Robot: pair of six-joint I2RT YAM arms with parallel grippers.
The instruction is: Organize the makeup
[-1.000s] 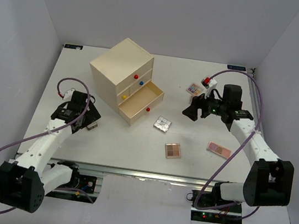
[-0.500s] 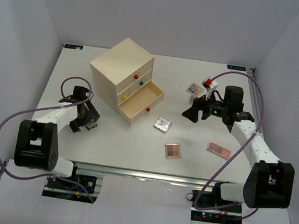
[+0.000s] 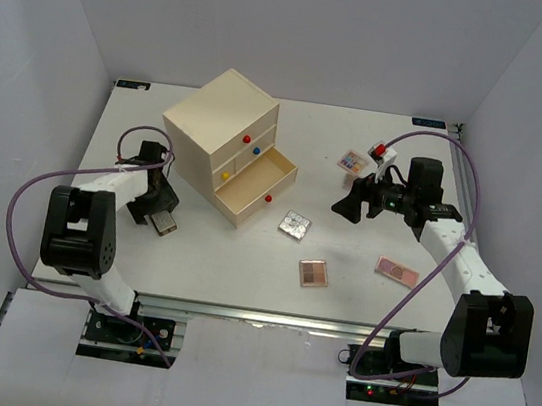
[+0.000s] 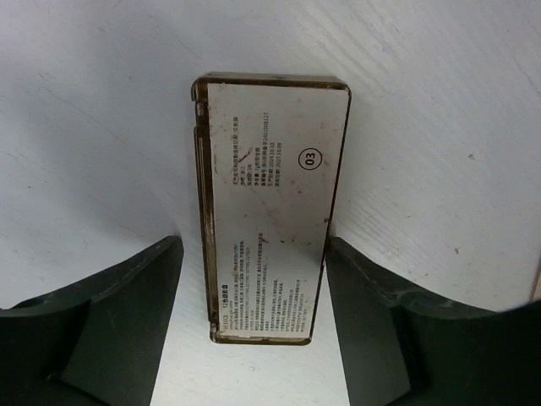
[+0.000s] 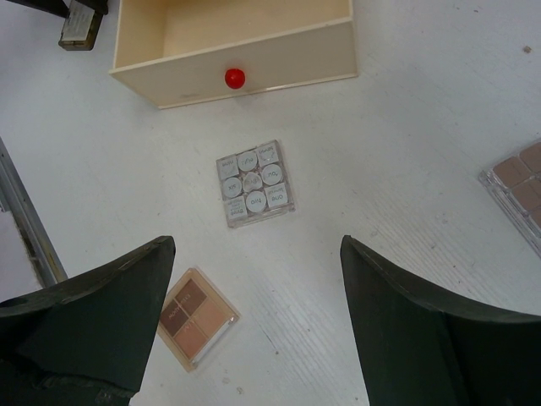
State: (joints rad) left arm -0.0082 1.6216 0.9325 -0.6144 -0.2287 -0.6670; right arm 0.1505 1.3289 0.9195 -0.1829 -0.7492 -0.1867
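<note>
Makeup (image 3: 294, 225) is lying scattered over the white table (image 3: 240, 280) around the cream drawer chest (image 3: 217, 120), which is standing towards the far left with its bottom drawer (image 3: 257, 179) pulled out and a red knob (image 5: 236, 78) showing on the drawer front. Left of the chest, a flat bronze-edged palette (image 4: 270, 169) is lying back up on the table, its white printed label facing the left wrist camera. The left gripper (image 4: 254, 239) is straddling this palette with its jaws apart: one finger (image 4: 372, 321) appears to be sitting against the case edge, while a strip of table is showing between the other finger and the case, so nothing is being clamped. In front of the open drawer a square silver palette (image 5: 256, 184) with nine pans is lying flat, and nearer the arm bases a brown four-pan palette (image 5: 199, 317) is lying apart from it. A pink palette (image 3: 397, 270) is resting further right, beside the right arm, and a multi-coloured palette (image 3: 354, 160) is lying on the far side, near the right wrist. The right gripper (image 5: 257, 241) is hovering above the table, its jaws spread wide and gripping nothing, with the silver palette showing in the gap beneath them
</note>
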